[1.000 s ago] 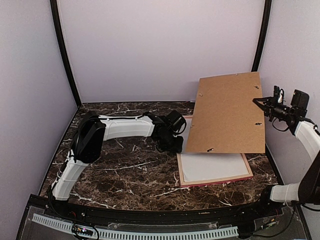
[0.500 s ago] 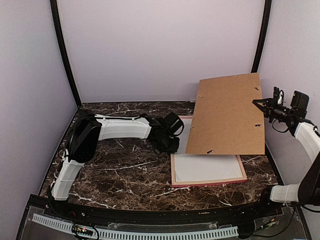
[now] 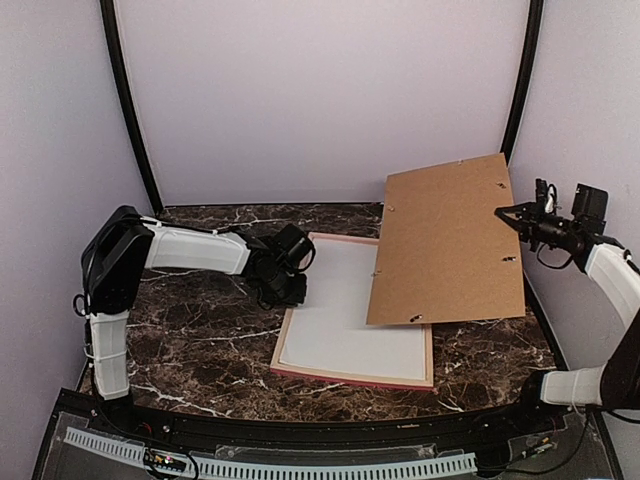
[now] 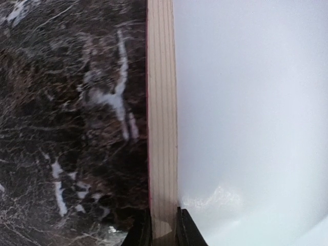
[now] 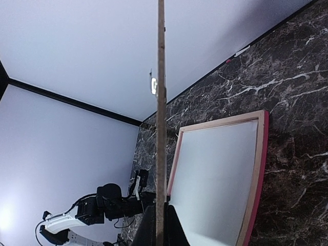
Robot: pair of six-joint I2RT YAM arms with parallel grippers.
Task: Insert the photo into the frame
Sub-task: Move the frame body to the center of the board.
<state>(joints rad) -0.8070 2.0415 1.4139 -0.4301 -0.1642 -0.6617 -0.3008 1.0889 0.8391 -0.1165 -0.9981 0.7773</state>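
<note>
the left claw (image 4: pixel 164 233) pinches the left rail of the frame (image 4: pixel 162 128), with one finger on each side of the pale wood. the frame lies flat on the dark marble table (image 3: pixel 200 340) and stretches away from this claw toward the right arm. just past the pinched rail, inside the frame, lies the photo (image 3: pixel 350 320), plain white side up. the right claw (image 5: pixel 160 225) is pressed tight on the right edge of a brown backing board (image 3: pixel 445 240), holding it tilted in the air. the board reaches out from this claw over the frame's far right corner.
</note>
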